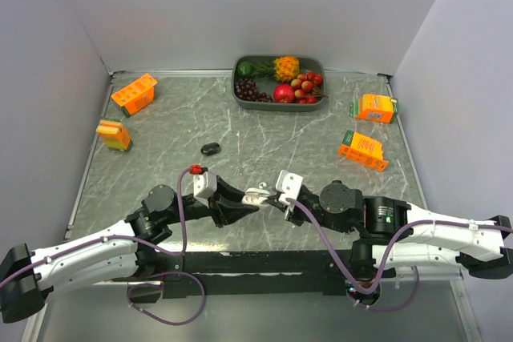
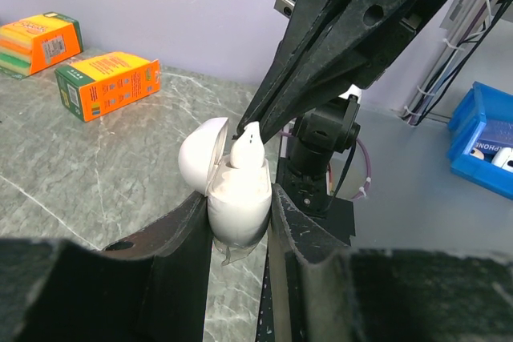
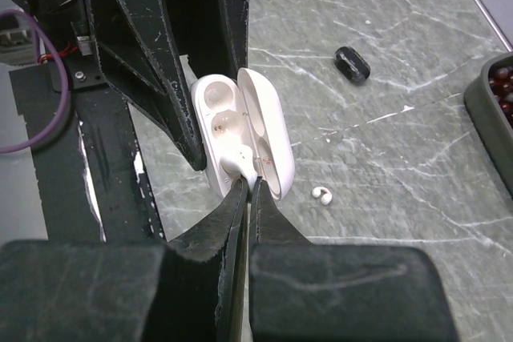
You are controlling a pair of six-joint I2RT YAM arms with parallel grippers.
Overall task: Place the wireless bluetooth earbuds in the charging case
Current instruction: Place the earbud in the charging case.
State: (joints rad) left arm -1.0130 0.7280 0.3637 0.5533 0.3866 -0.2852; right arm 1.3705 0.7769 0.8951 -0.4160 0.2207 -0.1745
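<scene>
The white charging case has its lid swung open, and my left gripper is shut on its body well above the table. My right gripper is shut on the stem of a white earbud, whose head sits at one well of the charging case. The other well shows bare. A second white earbud lies loose on the marble beside the case. In the top view both grippers meet at the case near the front middle.
A small glossy black rounded object lies behind the arms. A grey bowl of fruit stands at the back. Orange boxes sit on the left and on the right.
</scene>
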